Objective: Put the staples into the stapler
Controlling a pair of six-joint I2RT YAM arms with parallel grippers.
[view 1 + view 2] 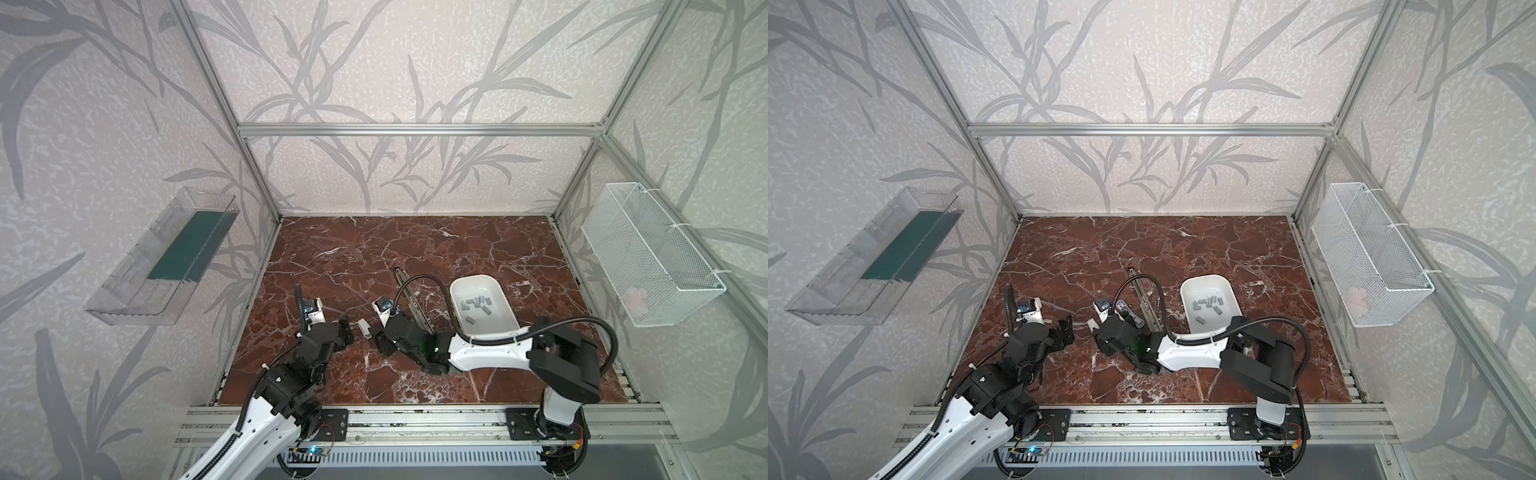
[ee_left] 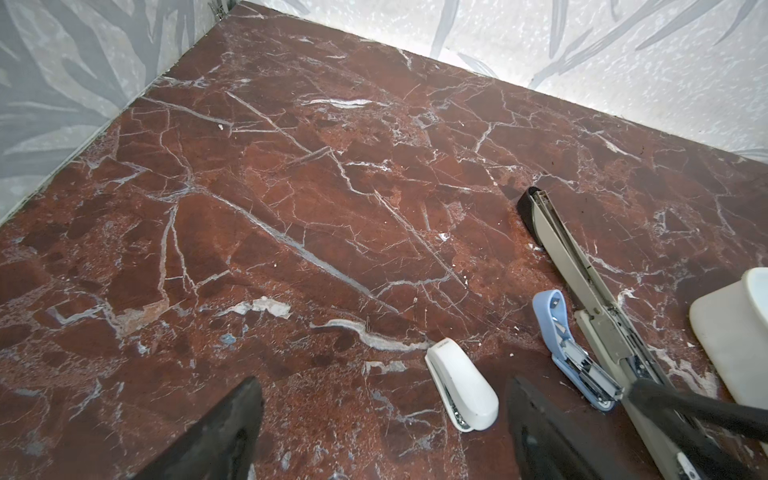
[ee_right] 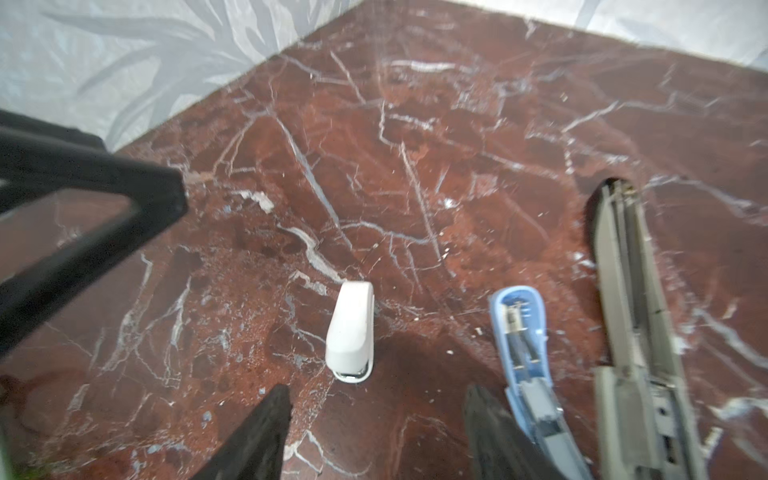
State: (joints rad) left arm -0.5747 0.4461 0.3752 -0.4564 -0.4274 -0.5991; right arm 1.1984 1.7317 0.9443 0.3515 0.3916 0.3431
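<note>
A small white stapler (image 1: 363, 328) (image 2: 461, 386) (image 3: 351, 336) lies closed on the marble table, between my two grippers. My left gripper (image 1: 348, 330) (image 2: 382, 384) is open, with the white stapler lying below and ahead of it. My right gripper (image 1: 376, 338) (image 3: 378, 390) is open and empty, its tips just short of that stapler. A light blue stapler (image 1: 1129, 311) (image 3: 523, 345) lies opened beside a long grey stapler (image 1: 409, 295) (image 3: 631, 291), also opened. The staples (image 1: 478, 303) (image 1: 1210, 303) lie loose in a white tub (image 1: 478, 279).
A clear plastic bin (image 1: 166, 257) holding something dark green hangs on the left wall. A white wire basket (image 1: 652, 253) hangs on the right wall. Aluminium posts stand at the table's corners and a rail (image 1: 415, 419) runs along the front edge.
</note>
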